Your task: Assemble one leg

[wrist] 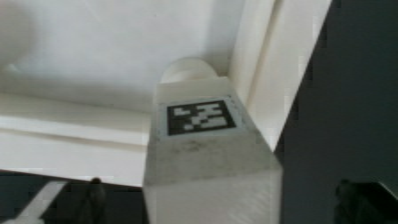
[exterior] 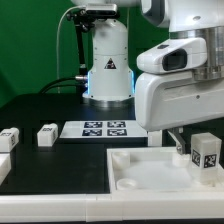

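Note:
My gripper is open around a white block-shaped leg with a black-and-white tag. The leg is at the corner of the large white tray-like piece at the exterior view's right. In the wrist view the leg runs out from between my fingers, and its far end sits at a recessed corner of the tray piece. I cannot tell whether the leg touches the corner. The gripper does not clamp the leg's near end. Two more legs lie on the black table at the exterior view's left.
The marker board lies flat behind the tray piece, in front of the robot base. Another white part shows at the exterior view's left edge. The arm's white body hangs over the right side.

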Robot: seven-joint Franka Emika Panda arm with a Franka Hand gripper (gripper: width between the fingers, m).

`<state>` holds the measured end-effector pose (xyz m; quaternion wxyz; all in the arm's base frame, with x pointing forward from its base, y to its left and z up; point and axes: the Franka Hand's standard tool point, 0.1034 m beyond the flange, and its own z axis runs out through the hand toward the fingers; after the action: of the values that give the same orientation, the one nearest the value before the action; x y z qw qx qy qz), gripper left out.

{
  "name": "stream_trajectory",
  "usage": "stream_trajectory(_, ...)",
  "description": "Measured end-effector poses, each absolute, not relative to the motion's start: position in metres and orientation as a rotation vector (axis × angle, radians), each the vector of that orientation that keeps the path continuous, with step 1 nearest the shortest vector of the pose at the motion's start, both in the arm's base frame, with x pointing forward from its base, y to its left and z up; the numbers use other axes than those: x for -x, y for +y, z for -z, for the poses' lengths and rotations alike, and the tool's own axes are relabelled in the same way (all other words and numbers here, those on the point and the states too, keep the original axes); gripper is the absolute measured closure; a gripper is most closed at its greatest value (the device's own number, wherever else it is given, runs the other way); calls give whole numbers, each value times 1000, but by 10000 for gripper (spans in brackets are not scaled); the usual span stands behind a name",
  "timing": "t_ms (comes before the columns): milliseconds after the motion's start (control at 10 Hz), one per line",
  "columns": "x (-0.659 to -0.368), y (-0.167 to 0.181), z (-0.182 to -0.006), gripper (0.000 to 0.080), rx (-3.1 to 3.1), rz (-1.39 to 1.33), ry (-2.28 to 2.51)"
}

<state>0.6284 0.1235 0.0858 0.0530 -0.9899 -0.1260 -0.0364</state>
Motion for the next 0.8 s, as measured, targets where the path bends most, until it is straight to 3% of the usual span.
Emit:
stream_trajectory(100, -628, 123, -85, 241, 3009, 108, -389)
stream_trajectory(200, -628, 123, -85, 241, 3008, 108, -390)
stream_trajectory(300, -628, 123, -85, 442, 3009, 108, -390)
stream_trajectory(400, -629, 121, -85, 502, 3010, 110, -387)
stream_trajectory(800, -629, 121, -85, 503, 3015, 109, -342)
